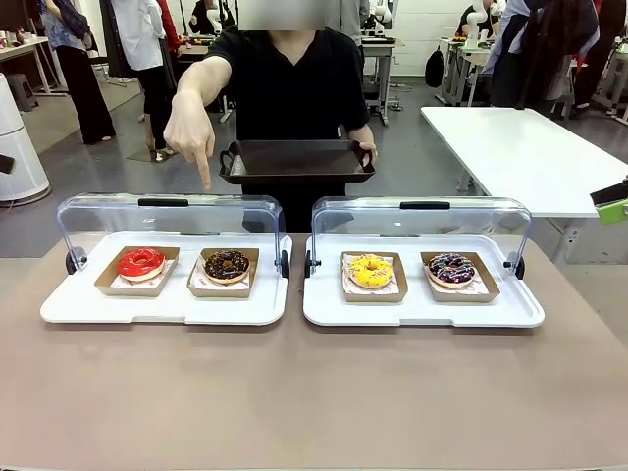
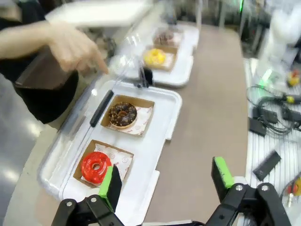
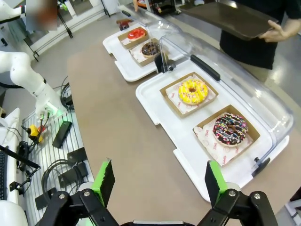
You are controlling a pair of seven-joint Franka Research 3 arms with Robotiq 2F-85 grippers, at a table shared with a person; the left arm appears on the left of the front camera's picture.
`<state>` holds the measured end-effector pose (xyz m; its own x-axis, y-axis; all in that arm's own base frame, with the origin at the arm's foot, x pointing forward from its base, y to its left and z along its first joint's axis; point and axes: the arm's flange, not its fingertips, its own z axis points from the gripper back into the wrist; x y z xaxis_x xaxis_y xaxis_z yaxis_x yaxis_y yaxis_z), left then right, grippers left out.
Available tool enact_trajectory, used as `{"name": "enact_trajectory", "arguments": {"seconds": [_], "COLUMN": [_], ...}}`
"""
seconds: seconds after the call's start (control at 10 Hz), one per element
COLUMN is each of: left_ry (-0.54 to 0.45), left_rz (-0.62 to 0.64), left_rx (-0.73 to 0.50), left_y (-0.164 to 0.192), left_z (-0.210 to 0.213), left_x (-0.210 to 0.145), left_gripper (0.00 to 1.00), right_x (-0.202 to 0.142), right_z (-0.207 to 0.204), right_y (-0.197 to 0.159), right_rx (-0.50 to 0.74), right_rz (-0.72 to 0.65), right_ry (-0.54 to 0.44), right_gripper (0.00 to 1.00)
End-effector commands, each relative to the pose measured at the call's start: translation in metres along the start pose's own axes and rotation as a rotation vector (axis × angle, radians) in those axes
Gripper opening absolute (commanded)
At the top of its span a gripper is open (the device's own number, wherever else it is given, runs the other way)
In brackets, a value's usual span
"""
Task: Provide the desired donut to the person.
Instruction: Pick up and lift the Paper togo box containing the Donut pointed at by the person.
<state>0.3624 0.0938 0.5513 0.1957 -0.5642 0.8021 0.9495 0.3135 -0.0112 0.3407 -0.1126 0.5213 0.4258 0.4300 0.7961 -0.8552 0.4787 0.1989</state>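
Going by where the person's pointing hand (image 1: 188, 132) is aimed, I reckon the wanted one is the chocolate donut (image 1: 227, 265). The fingertip hangs over the lid closer to it than to the red donut (image 1: 141, 263). That's my read, not a sure thing. It sits in its own little cardboard tray (image 1: 199, 285) on the left white tray (image 1: 167, 309), in the spot nearer the middle of the counter (image 1: 294, 392).

In my left wrist view the chocolate one lies ahead of my left fingers (image 2: 165, 178) and off to the left, with the red one closer in and nearly under one pad. It's round, so there's no long axis to line up with, and the square cardboard is probably the better thing to grab. The left arm is clearly the nearer one. My right fingers (image 3: 160, 181) hover on the other tray's side, well apart from it. Both sets are spread wide and carry nothing.

Count:
- Four donuts: red, chocolate, the yellow donut (image 1: 370, 270) and the sprinkled donut (image 1: 450, 268).
- Four cardboard trays, one per donut.
- Two white trays, including the right white tray (image 1: 422, 312).
- Two clear lids (image 1: 172, 211), tipped back toward the person.
- One dark serving tray (image 1: 294, 159), which the person holds out with the other hand just behind the lids. I'd guess that's the drop-off.
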Motion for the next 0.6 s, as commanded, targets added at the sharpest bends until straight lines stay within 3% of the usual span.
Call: {"name": "enact_trajectory", "arguments": {"seconds": [0.0, 0.2, 0.5], "left_ry": [0.300, 0.526, 0.697], "left_rz": [-0.118, -0.243, -0.297], "left_rx": [-0.045, -0.070, -0.108], "left_y": [-0.015, -0.026, -0.022], "left_z": [-0.042, -0.109, -0.206], "left_x": [0.042, 0.067, 0.075], "left_gripper": [1.00, 1.00, 1.00], "right_x": [0.001, 0.001, 0.001], "right_z": [0.000, 0.000, 0.000], "right_y": [-0.002, -0.002, -0.002], "right_rx": [0.010, 0.010, 0.010], "right_rz": [0.008, 0.008, 0.008], "right_ry": [-0.029, -0.029, -0.029], "right_gripper": [1.00, 1.00, 1.00]}}
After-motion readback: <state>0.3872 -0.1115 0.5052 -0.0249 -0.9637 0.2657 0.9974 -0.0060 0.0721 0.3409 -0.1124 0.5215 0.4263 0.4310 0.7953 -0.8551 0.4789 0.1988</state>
